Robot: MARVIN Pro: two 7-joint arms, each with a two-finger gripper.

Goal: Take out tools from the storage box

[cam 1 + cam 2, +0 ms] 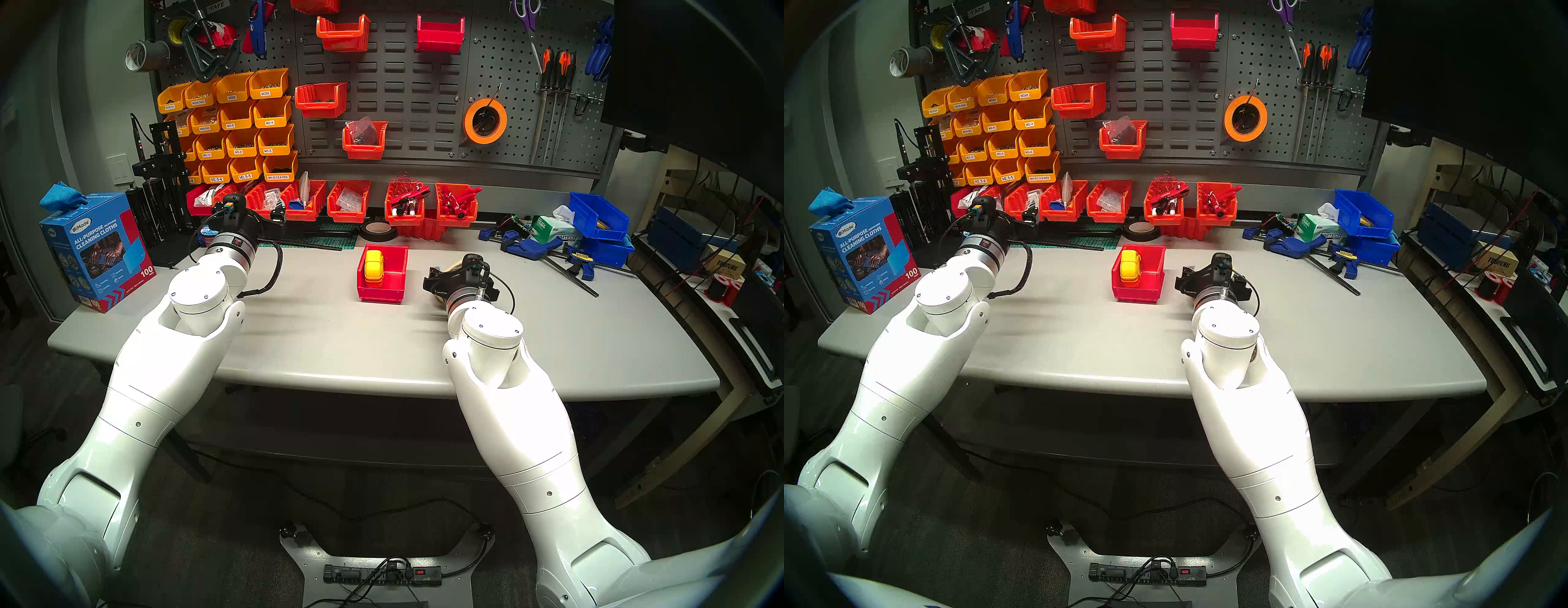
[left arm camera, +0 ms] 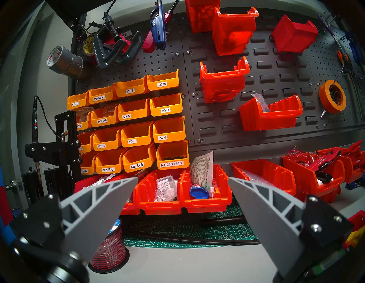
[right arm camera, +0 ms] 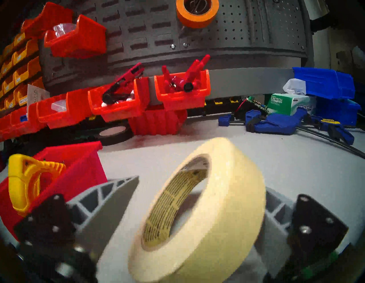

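Note:
The bright red storage box (image 1: 392,276) stands mid-table, and it also shows in the right wrist view (image 3: 79,168). The yellow tool with a looped handle stands on edge inside it (image 3: 25,177); its label is hidden. The cream masking-tape roll (image 3: 227,197) is outside the box, tilted between the spread fingers of my right gripper (image 3: 183,177), just right of the box. Only a sliver of the roll (image 1: 455,266) shows in the head view. My left gripper (image 2: 182,177) is open and empty, at the back left, facing the orange-red bins.
A black tape roll (image 1: 377,230) lies behind the box. An orange tape roll (image 1: 485,120) hangs on the pegboard. Orange-red bins (image 1: 348,201) line the back. Blue clamps (image 1: 530,246) and blue bins (image 1: 598,216) are at the right, a cloth box (image 1: 95,250) at the left, and a wire spool (image 2: 110,247) near my left gripper.

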